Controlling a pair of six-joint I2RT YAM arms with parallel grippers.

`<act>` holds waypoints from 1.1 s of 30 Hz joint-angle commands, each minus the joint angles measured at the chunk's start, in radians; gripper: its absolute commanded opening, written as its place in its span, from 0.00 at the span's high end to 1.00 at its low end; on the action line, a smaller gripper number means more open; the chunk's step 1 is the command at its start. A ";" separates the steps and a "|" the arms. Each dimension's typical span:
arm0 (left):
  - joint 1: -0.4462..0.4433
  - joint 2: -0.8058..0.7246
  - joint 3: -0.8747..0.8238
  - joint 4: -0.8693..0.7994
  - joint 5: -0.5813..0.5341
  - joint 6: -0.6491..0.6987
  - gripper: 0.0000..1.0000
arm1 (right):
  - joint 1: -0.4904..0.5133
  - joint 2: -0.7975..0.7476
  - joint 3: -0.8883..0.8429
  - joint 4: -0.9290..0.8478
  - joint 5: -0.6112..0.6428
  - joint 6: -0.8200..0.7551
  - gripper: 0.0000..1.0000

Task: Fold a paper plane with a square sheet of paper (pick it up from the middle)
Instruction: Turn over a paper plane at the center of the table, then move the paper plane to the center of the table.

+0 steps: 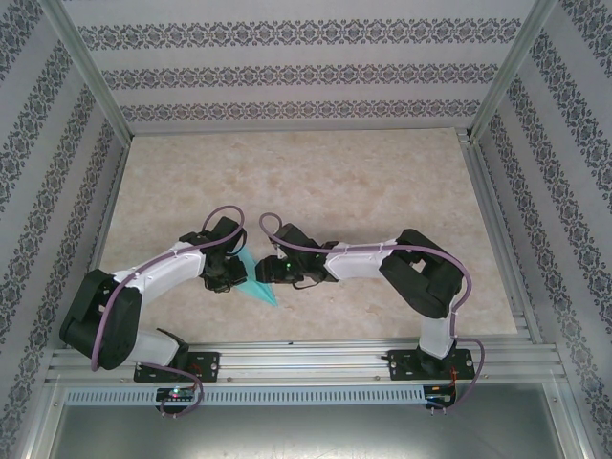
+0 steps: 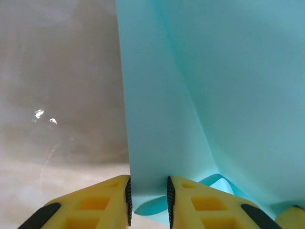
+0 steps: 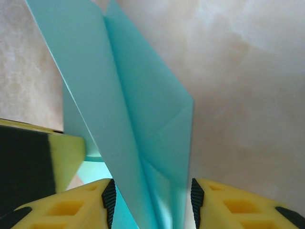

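Paper plane [image 1: 255,279] pointed in top view, left fingers [image 2: 95,205] pinching its edge, right fingers [image 3: 228,205] straddling crease, grip unclear

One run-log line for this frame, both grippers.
phase: mid-fold | folded paper: creased, tip toward near edge | left gripper: shut on its edge | right gripper: part open around creased section

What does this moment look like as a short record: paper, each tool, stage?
paper: folded turquoise paper, pointed, creased lengthwise, between both arms over the table
left tool: straddles one paper edge; grip unclear
right tool: straddles the creased fold; grip unclear
stage: appears mid-fold
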 commanded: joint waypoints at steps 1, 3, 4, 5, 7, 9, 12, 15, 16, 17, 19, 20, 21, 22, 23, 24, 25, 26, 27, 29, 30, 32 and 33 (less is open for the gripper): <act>0.012 -0.011 0.007 -0.012 -0.029 0.011 0.71 | 0.015 0.006 0.032 -0.017 -0.010 -0.044 0.52; 0.011 -0.009 0.007 -0.006 -0.024 0.013 0.71 | 0.017 0.007 0.037 -0.024 -0.014 -0.047 0.52; 0.011 -0.010 0.004 -0.005 -0.022 0.010 0.71 | 0.017 0.010 0.039 -0.017 -0.024 -0.048 0.52; 0.011 -0.010 0.003 -0.004 -0.023 0.010 0.71 | 0.019 0.013 0.041 -0.014 -0.030 -0.047 0.52; 0.011 -0.012 0.002 -0.002 -0.023 0.008 0.71 | 0.022 0.024 0.054 -0.030 -0.037 -0.054 0.52; 0.012 -0.016 -0.002 -0.001 -0.024 0.008 0.71 | 0.027 0.029 0.061 -0.040 -0.036 -0.063 0.53; 0.011 -0.021 -0.008 -0.001 -0.029 0.004 0.71 | 0.032 0.040 0.077 -0.053 -0.045 -0.072 0.52; 0.011 -0.025 -0.010 0.000 -0.029 0.003 0.71 | 0.039 0.045 0.088 -0.060 -0.050 -0.081 0.53; 0.012 -0.025 -0.008 -0.004 -0.032 0.003 0.71 | 0.040 0.046 0.088 -0.060 -0.050 -0.082 0.53; 0.012 -0.025 -0.008 -0.005 -0.034 0.003 0.71 | 0.043 0.044 0.087 -0.060 -0.044 -0.085 0.53; 0.012 -0.030 -0.008 -0.003 -0.035 0.003 0.71 | 0.050 0.041 0.086 -0.072 -0.031 -0.099 0.52; 0.012 -0.031 -0.008 -0.003 -0.033 0.003 0.71 | 0.054 0.040 0.088 -0.088 -0.018 -0.109 0.52; 0.013 -0.031 -0.007 -0.004 -0.033 0.003 0.71 | 0.058 0.039 0.090 -0.098 -0.007 -0.117 0.52; 0.013 -0.031 -0.006 -0.002 -0.032 0.002 0.71 | 0.063 0.038 0.092 -0.112 0.003 -0.130 0.52; 0.013 -0.031 -0.007 -0.001 -0.031 0.002 0.71 | 0.066 0.038 0.097 -0.129 0.015 -0.139 0.52; 0.012 -0.030 -0.006 -0.001 -0.029 0.002 0.71 | 0.068 0.039 0.102 -0.146 0.029 -0.144 0.52; 0.013 -0.031 -0.005 0.001 -0.028 0.002 0.71 | 0.070 0.041 0.109 -0.168 0.044 -0.154 0.53; 0.013 -0.030 -0.003 0.001 -0.027 0.001 0.71 | 0.072 0.045 0.116 -0.186 0.057 -0.161 0.54; 0.013 -0.030 -0.004 0.001 -0.026 0.002 0.71 | 0.074 0.049 0.122 -0.199 0.066 -0.168 0.56; 0.013 -0.032 -0.002 0.001 -0.024 0.002 0.71 | 0.079 0.055 0.135 -0.217 0.076 -0.183 0.60; 0.013 -0.033 -0.002 0.002 -0.021 0.001 0.70 | 0.080 0.060 0.143 -0.229 0.081 -0.188 0.62; 0.012 -0.037 -0.001 0.002 -0.013 0.003 0.70 | 0.086 0.070 0.159 -0.247 0.096 -0.199 0.66; 0.013 -0.042 0.001 -0.001 -0.013 0.002 0.70 | 0.086 0.074 0.166 -0.254 0.103 -0.201 0.66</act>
